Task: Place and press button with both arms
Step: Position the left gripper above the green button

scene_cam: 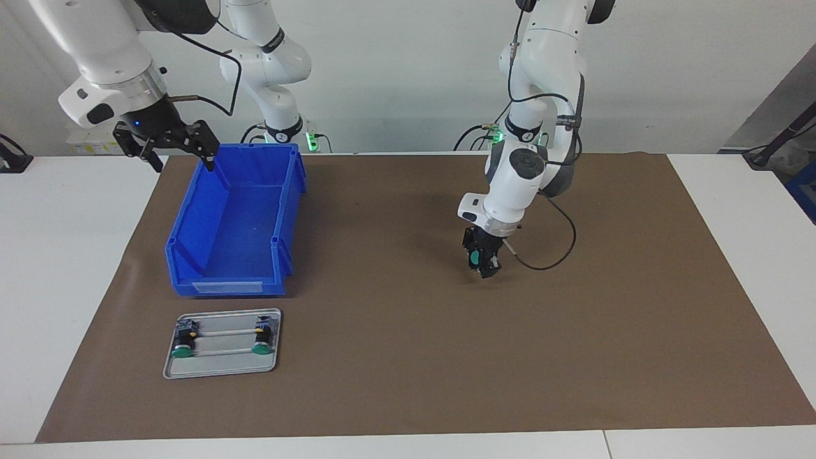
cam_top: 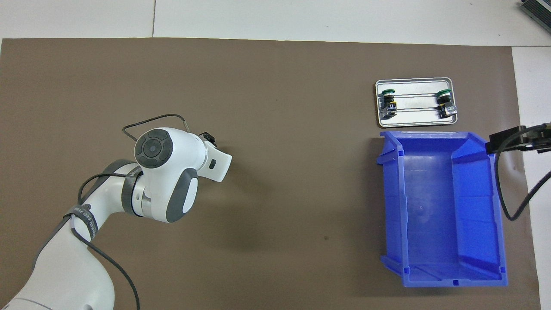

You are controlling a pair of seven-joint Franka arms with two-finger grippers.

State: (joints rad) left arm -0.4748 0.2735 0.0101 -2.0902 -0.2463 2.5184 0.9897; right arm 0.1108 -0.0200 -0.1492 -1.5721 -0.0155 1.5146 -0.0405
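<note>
My left gripper (scene_cam: 482,260) hangs low over the middle of the brown mat, pointing down, shut on a button (scene_cam: 474,258) whose green cap shows between its fingers. In the overhead view the left arm's own wrist (cam_top: 172,172) hides this gripper and the button. Two more green-capped buttons (scene_cam: 183,349) (scene_cam: 260,347) lie on a flat silver tray (scene_cam: 220,373), also seen from overhead as buttons (cam_top: 387,92) (cam_top: 444,94) on the tray (cam_top: 413,81). My right gripper (scene_cam: 169,152) waits open in the air over the blue bin's rim, holding nothing; its black fingers (cam_top: 514,140) show from overhead.
A blue plastic bin (scene_cam: 191,210) (cam_top: 499,215) stands empty toward the right arm's end, nearer to the robots than the tray. The brown mat (scene_cam: 408,357) covers most of the white table. A black cable (scene_cam: 554,255) loops beside the left gripper.
</note>
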